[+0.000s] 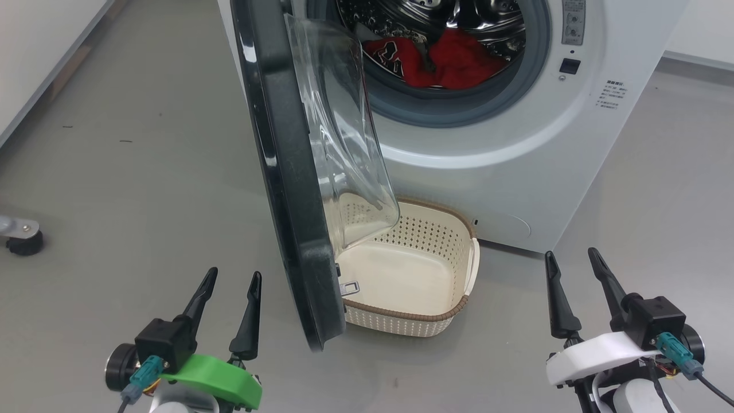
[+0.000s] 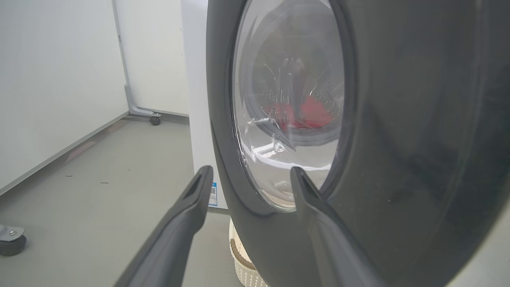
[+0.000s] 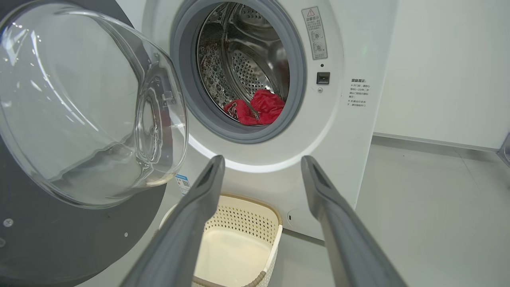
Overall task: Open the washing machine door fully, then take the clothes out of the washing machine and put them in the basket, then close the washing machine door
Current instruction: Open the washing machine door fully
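The white washing machine (image 1: 516,166) stands ahead with its door (image 1: 287,172) swung partway out, edge-on toward me, the clear glass bowl (image 1: 344,132) bulging right. Red clothes (image 1: 453,60) lie at the bottom of the steel drum, also seen as clothes (image 3: 257,109) in the right wrist view. The cream basket (image 1: 413,312) sits on the floor under the door, holding nothing. My left gripper (image 1: 235,275) is open, left of the door's lower edge; the door's outer face (image 2: 398,139) is close before it. My right gripper (image 1: 573,255) is open at the lower right, apart from everything.
A caster wheel (image 1: 23,241) of some frame stands on the grey floor at far left. A white wall panel (image 1: 34,63) runs along the left. Bare floor (image 1: 659,189) lies right of the machine. The basket (image 3: 239,239) sits tight against the machine front.
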Controlling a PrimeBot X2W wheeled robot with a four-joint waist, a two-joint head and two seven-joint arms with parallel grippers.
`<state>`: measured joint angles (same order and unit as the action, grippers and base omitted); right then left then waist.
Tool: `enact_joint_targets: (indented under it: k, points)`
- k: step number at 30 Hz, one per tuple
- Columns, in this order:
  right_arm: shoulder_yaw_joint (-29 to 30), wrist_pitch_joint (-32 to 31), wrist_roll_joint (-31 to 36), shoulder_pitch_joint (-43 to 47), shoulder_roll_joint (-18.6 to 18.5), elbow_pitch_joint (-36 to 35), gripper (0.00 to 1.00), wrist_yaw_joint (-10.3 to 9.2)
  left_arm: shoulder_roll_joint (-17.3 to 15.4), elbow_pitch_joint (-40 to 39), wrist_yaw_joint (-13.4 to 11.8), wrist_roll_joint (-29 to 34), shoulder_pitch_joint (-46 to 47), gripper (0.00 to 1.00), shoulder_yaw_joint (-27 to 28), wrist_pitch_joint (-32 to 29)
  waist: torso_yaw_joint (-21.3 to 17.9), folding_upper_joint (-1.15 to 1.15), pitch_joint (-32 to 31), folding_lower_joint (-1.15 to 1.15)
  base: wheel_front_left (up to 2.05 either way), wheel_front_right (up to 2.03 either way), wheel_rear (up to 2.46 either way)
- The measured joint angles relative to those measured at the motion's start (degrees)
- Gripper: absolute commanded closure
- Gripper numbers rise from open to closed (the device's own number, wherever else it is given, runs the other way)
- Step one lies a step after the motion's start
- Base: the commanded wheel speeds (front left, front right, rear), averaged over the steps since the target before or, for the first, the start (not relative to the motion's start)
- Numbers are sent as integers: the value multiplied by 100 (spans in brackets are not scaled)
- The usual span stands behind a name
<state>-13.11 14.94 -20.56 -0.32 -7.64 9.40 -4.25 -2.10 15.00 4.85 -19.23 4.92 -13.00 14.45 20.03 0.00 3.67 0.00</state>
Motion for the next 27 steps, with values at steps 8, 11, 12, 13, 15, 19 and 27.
enact_joint_targets:
  k: [8, 11, 12, 13, 15, 19, 27]
  points:
    - [152, 0, 160, 88, 120, -9, 0, 23, 0, 0, 0, 0, 0, 0, -1, 0, -1, 0, 7, 0, 0, 0, 0]
    - [196, 0, 224, 92, 154, -8, 0, 69, 0, 1, 0, 0, 0, 0, -2, 0, 2, 0, 3, 0, 0, 0, 0]
    - [207, 0, 246, 97, 167, -9, 0, 80, 0, 1, 0, 0, -1, 0, -2, 0, 4, 0, -1, 0, 0, 0, 0]
    - [220, 0, 265, 104, 180, -10, 0, 92, 0, 1, 0, 0, -2, 0, -2, 0, 5, 0, -2, 0, 0, 0, 0]
    - [248, 0, 278, 116, 205, -9, 0, 130, 0, 1, 0, 0, -3, 0, -2, 0, 6, 0, -3, 0, 0, 0, 0]
    - [310, 0, 327, 143, 226, -9, 0, 183, 0, 1, 0, 0, -4, 0, -4, 0, 12, 0, 1, 0, 0, 0, 0]
    - [394, 0, 424, 175, 288, -9, 0, 270, 0, 3, 0, 0, -7, 93, -10, 0, 29, 0, 19, 0, 0, 0, 0]
